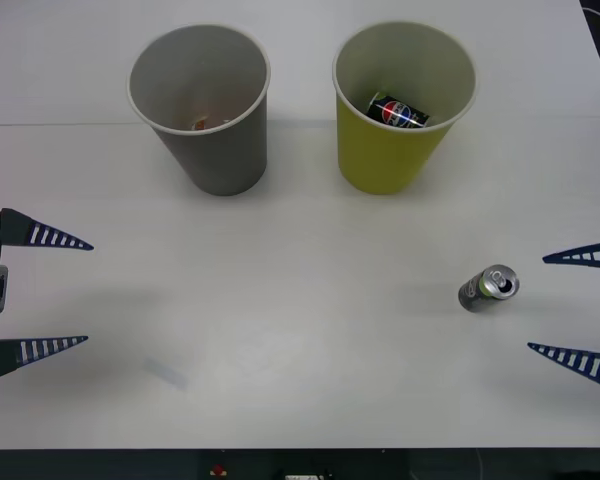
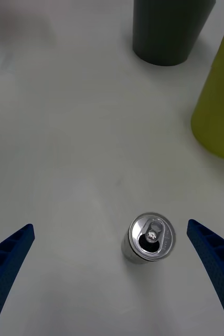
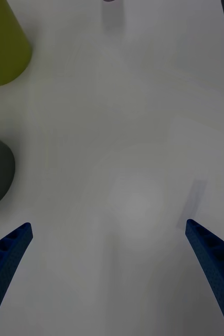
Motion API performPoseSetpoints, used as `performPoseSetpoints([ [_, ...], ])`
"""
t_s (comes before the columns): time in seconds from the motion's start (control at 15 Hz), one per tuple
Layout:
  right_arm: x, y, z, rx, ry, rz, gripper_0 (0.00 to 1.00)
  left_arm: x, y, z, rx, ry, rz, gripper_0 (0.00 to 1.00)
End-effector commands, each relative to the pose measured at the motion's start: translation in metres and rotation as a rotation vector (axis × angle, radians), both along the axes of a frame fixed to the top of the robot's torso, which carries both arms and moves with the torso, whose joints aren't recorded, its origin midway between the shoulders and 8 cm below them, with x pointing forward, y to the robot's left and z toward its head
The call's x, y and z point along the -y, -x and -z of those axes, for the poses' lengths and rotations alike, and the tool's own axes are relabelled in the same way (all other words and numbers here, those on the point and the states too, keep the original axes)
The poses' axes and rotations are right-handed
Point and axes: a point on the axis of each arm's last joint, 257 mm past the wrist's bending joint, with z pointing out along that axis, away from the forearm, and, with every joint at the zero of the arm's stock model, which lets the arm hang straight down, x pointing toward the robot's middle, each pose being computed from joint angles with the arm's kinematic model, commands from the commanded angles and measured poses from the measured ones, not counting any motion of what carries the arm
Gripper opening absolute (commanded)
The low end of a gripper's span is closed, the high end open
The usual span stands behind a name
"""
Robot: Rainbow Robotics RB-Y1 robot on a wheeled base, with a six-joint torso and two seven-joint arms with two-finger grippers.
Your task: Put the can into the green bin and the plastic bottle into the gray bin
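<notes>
The can (image 1: 488,288) stands upright on the white table at the right, silver pull-tab top up. My right gripper (image 1: 537,303) is open just right of it at the table's edge. In the right wrist view the can (image 2: 149,243) sits between the open fingers, nearer one fingertip (image 2: 195,231), with the right gripper (image 2: 110,224) touching nothing. The green bin (image 1: 385,160) stands at the back right, the gray bin (image 1: 225,160) at the back left. My left gripper (image 1: 87,293) is open at the left edge. The plastic bottle is out of view.
A dark can with a red-white-blue logo (image 1: 397,111) lies inside the green bin. Something small and orange (image 1: 205,122) shows at the gray bin's bottom. The right wrist view shows the gray bin (image 2: 169,31) and green bin (image 2: 219,115) beyond the can. A faint patch (image 1: 166,372) marks the table front left.
</notes>
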Motion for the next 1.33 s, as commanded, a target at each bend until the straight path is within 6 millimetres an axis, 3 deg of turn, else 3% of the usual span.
performPoseSetpoints([
  [0.07,0.007,0.002,0.001,0.023,-0.025,0.037,1.00,0.000,0.000,0.000,0.000,0.000,0.000,1.00],
  [0.6,0.036,0.017,0.010,0.056,-0.132,0.160,1.00,0.000,0.000,0.000,0.000,0.000,0.000,1.00],
  [1.33,0.055,0.023,0.044,0.071,-0.455,0.310,1.00,0.000,0.000,0.000,0.000,0.000,0.000,1.00],
])
